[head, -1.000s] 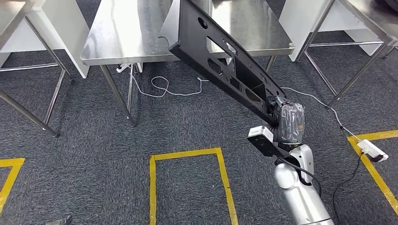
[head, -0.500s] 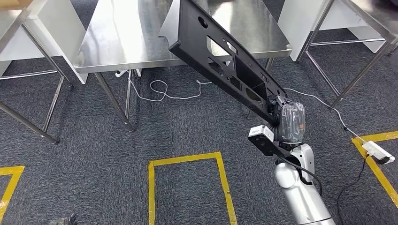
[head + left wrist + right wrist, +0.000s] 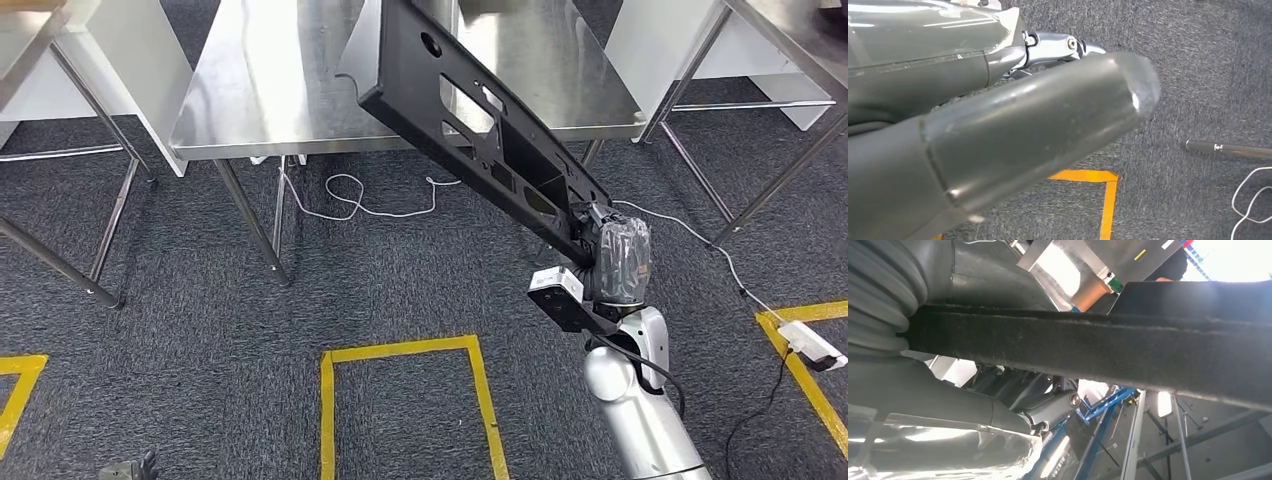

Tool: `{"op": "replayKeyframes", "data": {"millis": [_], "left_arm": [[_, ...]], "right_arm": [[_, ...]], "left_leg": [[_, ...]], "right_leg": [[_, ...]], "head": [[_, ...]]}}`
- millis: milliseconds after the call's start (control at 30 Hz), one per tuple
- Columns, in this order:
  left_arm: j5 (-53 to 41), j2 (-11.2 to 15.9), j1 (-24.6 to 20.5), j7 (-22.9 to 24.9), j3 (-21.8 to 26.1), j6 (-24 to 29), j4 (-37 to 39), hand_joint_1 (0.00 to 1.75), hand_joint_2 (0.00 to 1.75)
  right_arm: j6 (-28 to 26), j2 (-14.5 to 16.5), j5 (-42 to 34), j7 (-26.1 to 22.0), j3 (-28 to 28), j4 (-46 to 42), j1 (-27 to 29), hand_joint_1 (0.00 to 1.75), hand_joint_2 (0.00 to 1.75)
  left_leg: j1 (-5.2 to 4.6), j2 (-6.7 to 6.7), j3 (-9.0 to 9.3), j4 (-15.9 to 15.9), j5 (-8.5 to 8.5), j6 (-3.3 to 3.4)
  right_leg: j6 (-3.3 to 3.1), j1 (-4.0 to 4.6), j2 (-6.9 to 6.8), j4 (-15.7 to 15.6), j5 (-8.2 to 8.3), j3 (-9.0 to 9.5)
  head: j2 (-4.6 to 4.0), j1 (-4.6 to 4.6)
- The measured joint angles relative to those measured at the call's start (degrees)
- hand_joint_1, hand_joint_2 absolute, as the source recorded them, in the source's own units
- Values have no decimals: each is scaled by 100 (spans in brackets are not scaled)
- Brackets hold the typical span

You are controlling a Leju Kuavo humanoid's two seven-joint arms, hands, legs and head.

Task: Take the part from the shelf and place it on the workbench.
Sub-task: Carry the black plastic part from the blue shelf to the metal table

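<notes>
The long black plastic panel with cut-out slots and a round hole (image 3: 470, 120) is in my right hand (image 3: 612, 262), gripped at its lower end. From that grip it slants up toward eleven o'clock in the head view, tilted, so that its far end hangs over the front edge of the shiny stainless-steel desk (image 3: 280, 90) ahead of me. I cannot tell whether that far end touches the steel top or floats just above it. In the right wrist view the part's rough dark edge (image 3: 1108, 347) crosses straight in front of the camera, pressed against the grey ribbed cover of my right hand (image 3: 878, 295), whose fingers are closed around the part.

My silver right forearm (image 3: 640, 410) rises from five o'clock to that hand.

My left hand (image 3: 998, 130) appears in the left wrist view as a thick grey thumb over the floor; it is fully open and nothing is in it.

Under the desk, between nine and ten o'clock from my right hand, a white cable (image 3: 350, 195) lies looped on the dark grey carpet (image 3: 200, 320). Yellow tape lines (image 3: 400, 352) mark a rectangle on the carpet at seven o'clock from that hand. A white power strip (image 3: 812, 343) lies near three o'clock beside another yellow line.
</notes>
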Motion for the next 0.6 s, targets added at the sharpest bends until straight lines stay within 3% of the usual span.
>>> {"op": "replayKeyframes", "data": {"millis": [33,100,167,267,333,400,433,467,533,600], "left_arm": [[0,-1,0,0,0,0,5,0,0],[0,-4,-2,2,-1,0,16,0,0],[0,-5,-5,2,-2,0,22,0,0],[-1,-1,-9,1,-4,0,24,0,0],[-1,2,-7,1,-6,1,27,0,0],[0,7,3,2,-6,1,33,0,0],[0,8,7,2,-6,1,38,0,0],[0,10,8,2,-6,0,40,0,0],[0,22,7,2,-6,1,44,0,0],[2,44,3,2,-5,4,48,0,0]], "right_arm": [[-1,1,1,0,-6,1,0,171,175],[-4,2,-1,0,-15,2,-4,171,175],[-7,2,-1,0,-22,2,-6,171,175],[-10,9,1,-1,-35,-6,-12,171,175],[-12,25,1,-2,-43,-10,-16,171,175],[-13,41,2,-1,-45,-10,-15,171,175],[-13,48,4,-1,-44,-10,-15,171,175],[-13,50,7,-1,-45,-10,-15,171,175],[-13,56,14,0,-46,-10,-24,171,175],[-13,64,17,0,-46,-5,-51,171,175]], "left_leg": [[-1,-10,45,2,-41,-20],[-33,-27,102,33,-135,-75],[-47,-33,120,49,-205,-135],[0,-8,80,203,-329,-236],[26,17,-211,789,-571,-302],[47,27,-673,1513,-778,-348],[55,28,-835,1682,-752,-358],[62,30,-890,1631,-606,-356],[65,36,-707,977,-87,-310],[33,43,-449,324,238,-241]], "right_leg": [[40,-4,-2,-415,225,145],[15,2,0,-1032,518,394],[-92,17,6,-1169,555,463],[-230,-26,12,-1196,512,532],[-317,-41,11,-1207,463,606],[-358,-35,12,-1206,405,667],[-360,-32,16,-1205,372,703],[-353,-32,21,-1205,337,749],[-326,-31,30,-1208,256,860],[-274,-1,38,-1207,179,934]], "head": [[0,4],[0,9],[0,3],[0,-9],[0,-21],[0,-24],[0,-25],[0,-26],[0,-26],[0,-21]]}}
